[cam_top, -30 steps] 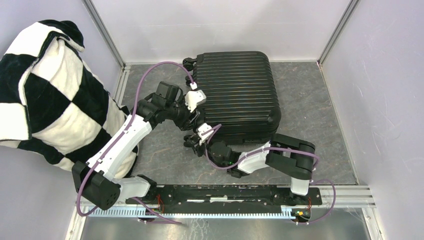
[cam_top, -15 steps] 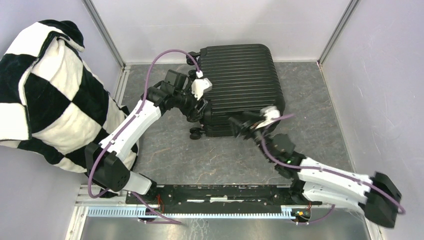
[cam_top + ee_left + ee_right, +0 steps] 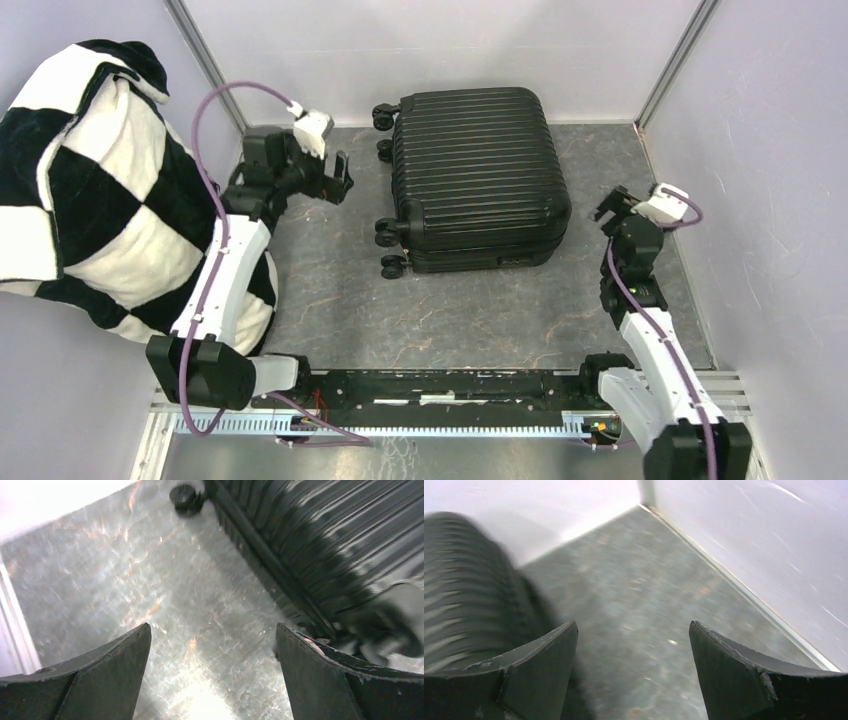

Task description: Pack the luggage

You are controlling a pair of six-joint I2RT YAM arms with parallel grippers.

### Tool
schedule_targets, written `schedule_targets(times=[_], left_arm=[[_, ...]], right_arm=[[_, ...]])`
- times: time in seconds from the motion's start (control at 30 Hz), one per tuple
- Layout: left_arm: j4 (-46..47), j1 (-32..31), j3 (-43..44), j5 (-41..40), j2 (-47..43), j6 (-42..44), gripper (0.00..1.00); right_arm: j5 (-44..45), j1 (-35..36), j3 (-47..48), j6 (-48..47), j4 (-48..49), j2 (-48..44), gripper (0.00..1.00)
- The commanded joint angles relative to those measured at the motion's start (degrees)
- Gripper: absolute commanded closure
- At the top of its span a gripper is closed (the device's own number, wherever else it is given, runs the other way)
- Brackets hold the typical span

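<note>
Lying flat and closed, the black suitcase (image 3: 478,178) sits between both arms; left gripper (image 3: 336,178) and right gripper (image 3: 612,210) gape wide, holding nothing, clear of its shell.

Left tool (image 3: 340,180) raised far-left, fingers spread, empty; right tool (image 3: 607,211) right side, likewise.

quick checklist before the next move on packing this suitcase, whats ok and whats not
1. Suitcase lying flat on the floor: ok.
2. Suitcase open for packing: not ok, it is closed.
3. Left gripper empty, jaws apart: ok.
4. Right gripper empty, jaws apart: ok.
5. Both arms clear of the suitcase: ok, one on each side.
6. Checkered blanket within left arm's reach: ok; it is piled at the left wall.
</note>
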Motion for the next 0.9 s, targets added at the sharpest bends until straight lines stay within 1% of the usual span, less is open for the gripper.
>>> schedule_targets(times=[0.0,0.1,0.17,0.23,0.27,0.4,0.57,0.67,0.7,0.77,0.87], left_arm=[[13.9,-0.5,-14.3,-8.9,-1.2,-7.0,0.0],[22.3,-0.5,-23.0,-11.1,-2.5,-8.7,0.0],[27.1,-0.5,-28.4,-10.6,-3.5,-9.6,0.0],[31.7,-0.5,-33.7,-9.5,-4.0,-10.2,0.0],[35.6,-0.5,-36.9,-9.4,-3.8,-10.6,0.0],[45.9,-0.5,-44.4,-12.0,-0.1,-11.8,0.0],[54.5,-0.5,-48.7,-15.3,4.7,-8.8,0.0],[63.9,-0.5,-53.0,-16.2,6.4,-8.5,0.0],[62.9,-0.5,-52.3,-16.3,6.8,-8.8,0.0],[64.4,-0.5,-52.1,-17.0,7.8,-9.5,0.0],[67.5,-0.5,-52.2,-19.7,8.5,-8.8,0.0]], right_arm=[[-5.5,-12.6,-5.2,6.3,-1.6,3.0,0.11],[-5.1,-16.8,-7.8,5.7,-0.2,6.3,0.11],[-3.1,-16.8,-10.2,3.9,1.6,7.3,0.11],[-1.6,-16.8,-14.0,2.5,5.3,6.4,0.11],[-1.2,-16.8,-16.3,1.5,7.8,5.9,0.11],[0.9,-16.3,-22.9,-1.4,14.6,5.1,0.07],[2.2,-13.6,-27.6,-6.5,23.1,6.3,0.06],[1.4,-11.9,-30.4,-9.1,30.5,7.4,0.02],[1.1,-11.4,-30.5,-9.7,32.1,8.4,0.02],[1.0,-10.1,-32.4,-11.0,36.4,10.8,0.02],[0.5,-7.4,-32.4,-13.7,42.0,15.9,0.02]])
